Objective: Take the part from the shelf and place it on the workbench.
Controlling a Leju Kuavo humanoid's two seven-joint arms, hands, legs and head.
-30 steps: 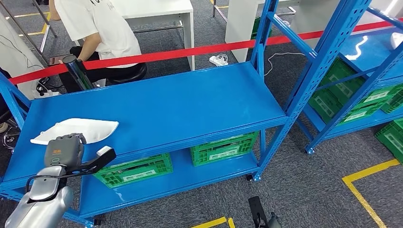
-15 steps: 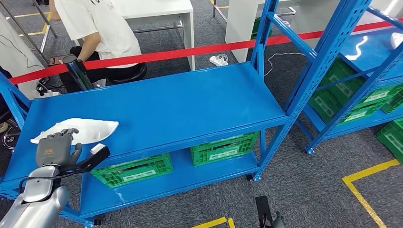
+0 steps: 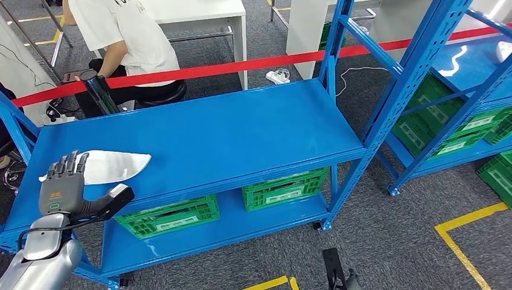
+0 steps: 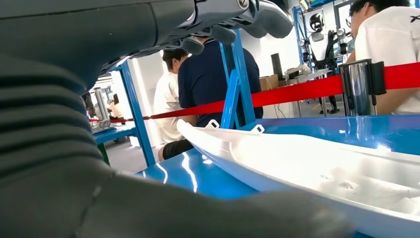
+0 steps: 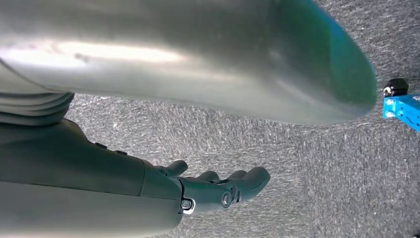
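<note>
Left hand (image 3: 62,187) raised at the near left end of the blue workbench top (image 3: 229,130), fingers (image 3: 65,164) extended and apart, thumb (image 3: 112,199) splayed out sideways, nothing held. White moulded part (image 3: 118,164) lying flat on the bench top directly beyond the fingertips, its near end overlapped by them in the head view; contact between fingers and part cannot be told. In the left wrist view, same part (image 4: 317,166) seen from low on the bench surface, stretching away from the hand (image 4: 233,15), whose fingers arch above it with a visible gap beneath. Red barrier tape (image 3: 241,64) stretched beyond the far edge of the bench, well past the hand. Seated person in a white shirt (image 3: 124,33) behind the tape, next to a chrome barrier post (image 3: 96,90). Green crates (image 3: 284,188) on the lower shelf, below and to the right of the hand. Second blue rack (image 3: 459,115) far to the right. Right hand (image 5: 218,188) hanging over grey carpet (image 5: 307,163), fingers loosely extended and close together, nothing between them.
</note>
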